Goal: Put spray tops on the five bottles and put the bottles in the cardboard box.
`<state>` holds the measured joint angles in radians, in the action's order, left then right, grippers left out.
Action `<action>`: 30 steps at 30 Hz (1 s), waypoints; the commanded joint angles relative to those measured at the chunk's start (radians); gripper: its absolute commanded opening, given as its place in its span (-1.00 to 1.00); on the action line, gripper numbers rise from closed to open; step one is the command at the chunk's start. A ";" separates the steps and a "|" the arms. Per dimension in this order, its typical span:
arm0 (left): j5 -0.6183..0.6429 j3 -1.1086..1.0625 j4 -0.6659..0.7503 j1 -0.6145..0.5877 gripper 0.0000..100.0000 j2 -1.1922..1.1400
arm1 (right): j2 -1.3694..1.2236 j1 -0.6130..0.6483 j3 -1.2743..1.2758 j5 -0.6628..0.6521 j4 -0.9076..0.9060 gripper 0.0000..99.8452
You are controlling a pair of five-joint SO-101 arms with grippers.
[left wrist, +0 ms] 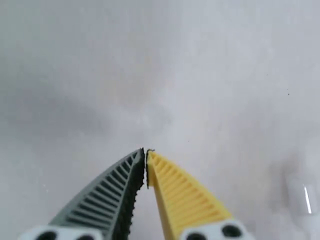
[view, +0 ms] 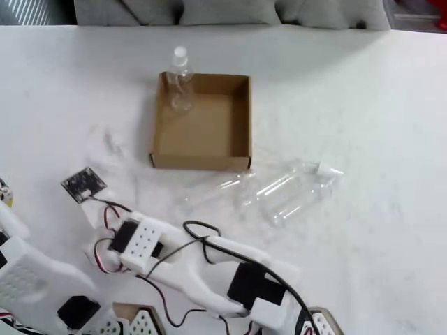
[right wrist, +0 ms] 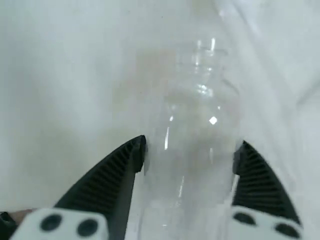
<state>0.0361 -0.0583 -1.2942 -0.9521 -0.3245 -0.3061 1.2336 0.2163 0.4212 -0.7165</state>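
Right gripper (right wrist: 190, 152): jaws drawn in on a clear bottle (right wrist: 192, 125), one tip against each side of its body. The neck (right wrist: 206, 52) points away from me and looks bare, with no spray top on it.

Left gripper (left wrist: 145, 156): fingers pinched tip to tip, holding nothing, over bare table (left wrist: 210, 75).

Cardboard box (view: 202, 162) sits mid-table. One capped bottle (view: 180, 80) is upright in its far-left corner, so I judge one of five done. The other loose bottles (view: 279, 192) lie on their sides just right of and nearer than the box. A white spray top (view: 328, 169) sits at the far-right end of that group.

Risks from here:
- The bottle wall is thin, slick plastic. Too hard a squeeze could buckle it, and too light a one could let it slip or twist out, all the more once a top is pressed or turned onto the neck.
- My left gripper must open before it can take a top. A top gripped off-centre would probably seat crooked on the threads.
- The lying bottles are round and crowded. A nudge while I fetch the top could roll them apart, perhaps toward the table edge.
- The box is light and the capped bottle stands tall in it, so a bump during the next drop could shift the box or topple that bottle.
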 commanded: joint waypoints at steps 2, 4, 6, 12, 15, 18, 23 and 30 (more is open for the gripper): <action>-0.005 0.040 -0.078 0.097 -0.95 0.012 | 0.018 -0.018 -0.117 -0.017 -0.166 -0.19; -0.003 0.040 -0.091 0.130 -0.95 0.013 | 0.018 -0.035 -0.150 -0.018 -0.225 -0.19; -0.003 0.040 -0.103 0.156 -0.95 0.013 | 0.018 -0.054 -0.193 -0.018 -0.300 -0.19; -0.003 -0.005 -0.110 0.211 -0.95 0.039 | 0.025 -0.110 -0.367 -0.041 -0.605 -0.19; -0.003 -0.100 -0.089 0.248 -0.95 0.134 | 0.074 -0.145 -0.416 -0.132 -0.731 -0.19; -0.003 -0.235 -0.044 0.286 -0.95 0.291 | 0.156 -0.203 -0.419 -0.157 -0.809 -0.19; -0.009 -0.443 -0.005 0.381 -0.95 0.526 | 0.282 -0.375 -0.417 -0.160 -0.923 -0.40; -0.009 -0.588 -0.009 0.565 -0.94 0.638 | 0.412 -0.622 -0.338 -0.292 -0.957 -0.79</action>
<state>0.0345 -0.6137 -1.3188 -0.4902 0.2248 0.0084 0.7227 -0.1565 0.2079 -1.6786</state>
